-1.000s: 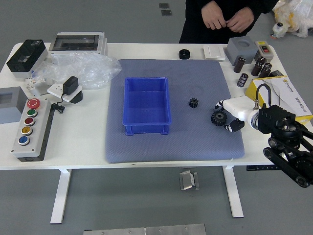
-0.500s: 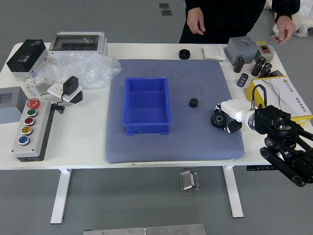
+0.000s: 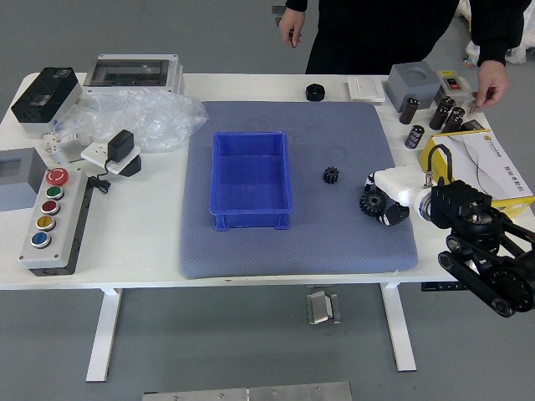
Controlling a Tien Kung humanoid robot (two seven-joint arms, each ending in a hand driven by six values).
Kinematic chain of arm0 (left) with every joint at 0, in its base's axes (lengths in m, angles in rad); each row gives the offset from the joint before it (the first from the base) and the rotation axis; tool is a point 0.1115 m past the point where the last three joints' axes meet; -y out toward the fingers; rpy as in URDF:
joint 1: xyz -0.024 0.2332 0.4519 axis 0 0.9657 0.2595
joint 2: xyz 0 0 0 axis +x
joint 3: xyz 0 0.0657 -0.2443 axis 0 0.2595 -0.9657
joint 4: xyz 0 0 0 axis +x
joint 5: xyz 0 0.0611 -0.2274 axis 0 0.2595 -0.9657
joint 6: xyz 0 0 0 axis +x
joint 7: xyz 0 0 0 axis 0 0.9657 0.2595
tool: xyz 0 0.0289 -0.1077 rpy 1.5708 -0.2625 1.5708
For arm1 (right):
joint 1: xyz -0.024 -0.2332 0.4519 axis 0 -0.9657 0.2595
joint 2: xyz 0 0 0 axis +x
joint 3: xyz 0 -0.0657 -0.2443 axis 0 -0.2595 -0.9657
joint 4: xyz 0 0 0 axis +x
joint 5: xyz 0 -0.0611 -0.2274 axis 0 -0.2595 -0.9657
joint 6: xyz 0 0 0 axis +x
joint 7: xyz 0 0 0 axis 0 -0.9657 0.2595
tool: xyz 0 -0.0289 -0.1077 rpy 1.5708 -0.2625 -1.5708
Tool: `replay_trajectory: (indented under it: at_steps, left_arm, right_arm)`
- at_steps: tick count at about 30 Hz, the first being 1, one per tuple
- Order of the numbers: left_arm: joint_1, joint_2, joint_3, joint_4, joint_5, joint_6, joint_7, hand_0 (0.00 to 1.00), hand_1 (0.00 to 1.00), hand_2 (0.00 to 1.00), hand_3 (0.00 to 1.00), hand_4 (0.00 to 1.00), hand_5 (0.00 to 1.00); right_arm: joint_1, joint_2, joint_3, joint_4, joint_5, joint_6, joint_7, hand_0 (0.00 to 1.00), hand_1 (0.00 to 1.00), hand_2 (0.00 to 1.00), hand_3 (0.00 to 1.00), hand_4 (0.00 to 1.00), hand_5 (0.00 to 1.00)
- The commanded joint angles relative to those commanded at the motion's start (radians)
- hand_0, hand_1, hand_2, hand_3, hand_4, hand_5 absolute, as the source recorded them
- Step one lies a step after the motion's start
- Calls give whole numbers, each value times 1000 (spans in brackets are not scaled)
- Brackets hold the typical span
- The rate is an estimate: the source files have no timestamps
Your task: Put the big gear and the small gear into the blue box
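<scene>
Right of the blue box, the robot's right hand is at the big gear, its fingers pinching or not, I can't tell, with a person's hands farther off.

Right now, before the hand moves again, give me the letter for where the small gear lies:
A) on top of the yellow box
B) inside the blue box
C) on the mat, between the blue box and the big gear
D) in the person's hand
C: the small gear lies on the mat, with the blue box on its left and the big gear on its right.
</scene>
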Motion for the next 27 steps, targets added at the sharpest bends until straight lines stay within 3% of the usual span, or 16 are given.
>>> replay_trajectory:
  at_steps: [9,27]
  left_arm:
    - [0,1,-1,0,1,0,0,854,823,805,828,674,308]
    - [1,5,-1,0,2,0,1,854,822,805,828,674,307]
  right_arm:
    - [8,-6,10,-1,16,-19,2,546,445,493,569,650,230]
    - [61,-27,23,60,43,-9,-5,540,441,485,557,670,216]
